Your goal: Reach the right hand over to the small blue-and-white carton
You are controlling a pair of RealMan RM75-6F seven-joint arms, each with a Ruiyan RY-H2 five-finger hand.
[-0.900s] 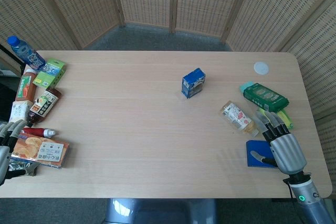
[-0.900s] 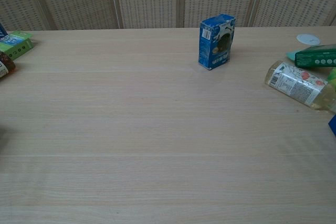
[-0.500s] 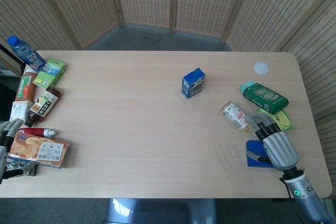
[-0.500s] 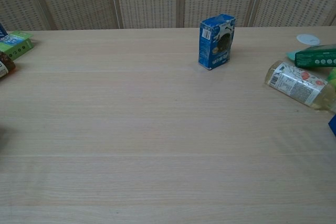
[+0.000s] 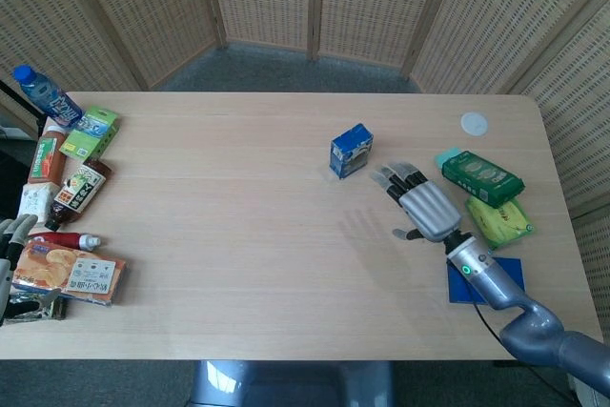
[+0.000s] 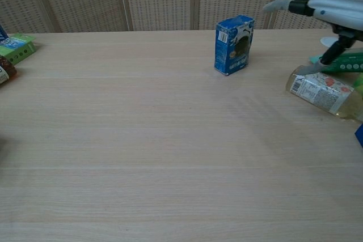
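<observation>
- The right hand point(image 5: 422, 205) hangs above the surface, palm down, its fingers point(image 5: 393, 175) stretched out straight and slightly apart, holding nothing.
- The right arm point(image 5: 519, 315) runs back from the hand to the lower right corner.
- The left hand point(image 5: 10, 240) shows only partly at the far left edge, fingers pointing up.

The small blue-and-white carton point(image 5: 351, 150) point(image 6: 233, 45) stood upright on the pale wooden tabletop point(image 5: 238, 216), toward the far side and a little right of centre. It was mostly blue with white patches and a dark picture on its broad face, turned at a slight angle to the edges. Nothing touched it.
</observation>
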